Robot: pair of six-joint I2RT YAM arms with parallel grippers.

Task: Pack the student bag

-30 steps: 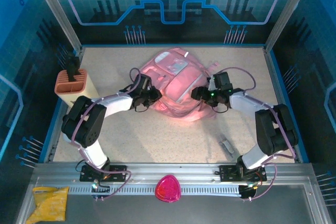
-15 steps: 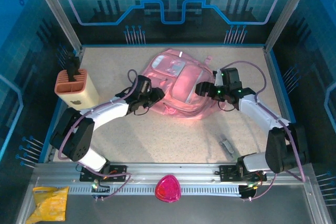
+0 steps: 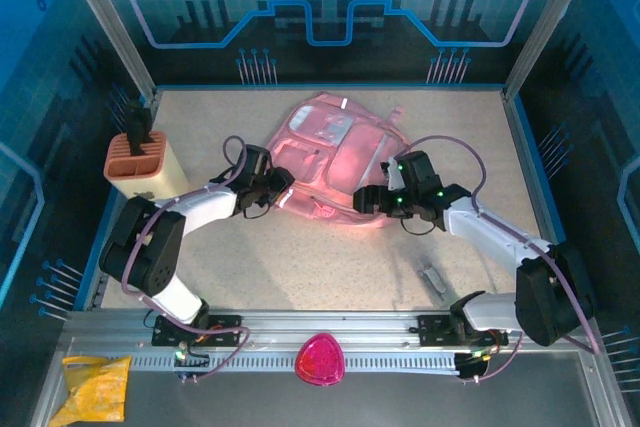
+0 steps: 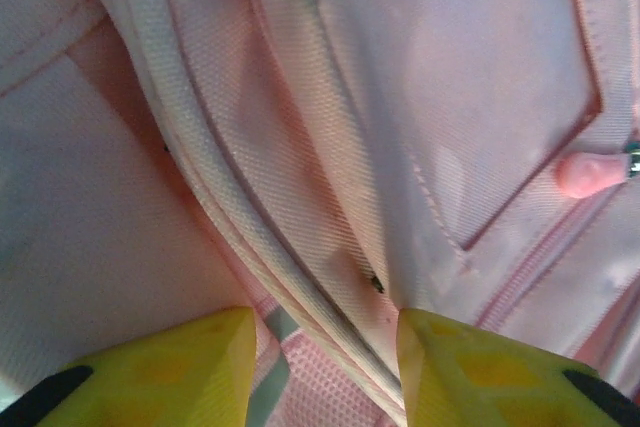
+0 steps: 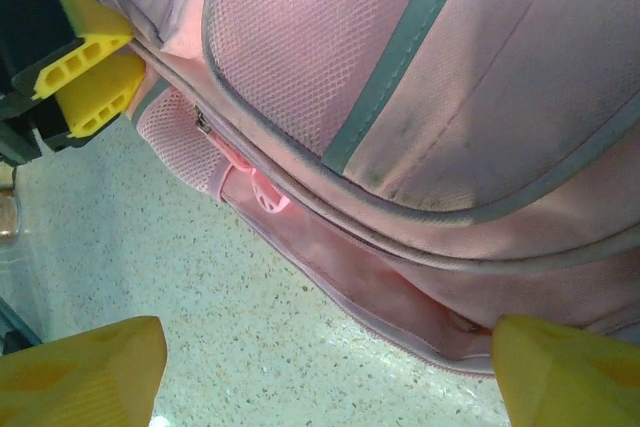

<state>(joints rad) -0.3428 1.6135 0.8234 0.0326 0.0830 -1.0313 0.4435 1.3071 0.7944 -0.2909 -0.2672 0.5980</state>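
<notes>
Bag position: student bag [image 3: 335, 152] lying flat in the middle of the table [image 3: 300, 267], sitting between the two arms and well apart from the loose items.

Left pincer: left gripper [image 4: 322, 325] standing narrowly parted, straddling a piped seam [image 4: 250, 217] on the bag's left side. Fabric running between the yellow fingers, no pinch showing. Pink zipper pull [image 4: 590, 172] lying off to one side, untouched.

Right pincer: right gripper [image 5: 325, 347] gaping wide, hanging low at the bag's near-right edge beside a mesh panel [image 5: 300, 37]. Holding nothing, with bare tabletop and hem between the fingers.

Progress: looking early. Nothing being carried, an unzipped opening showing along the bag's near edge, both arms seemingly working at the fabric.

Left to do: opening the bag wider, then loading. Peach pen holder [image 3: 145, 169] waiting at far left, small grey item [image 3: 432, 277] lying near the right arm, magenta rounded object [image 3: 320, 359] and yellow packet [image 3: 93, 387] sitting down on the front rail.

Facing: pocketed front panel turned upward.

Long axis: seeming to run near to far, leaning slightly left at the far end. Hard to say which end is the top.
</notes>
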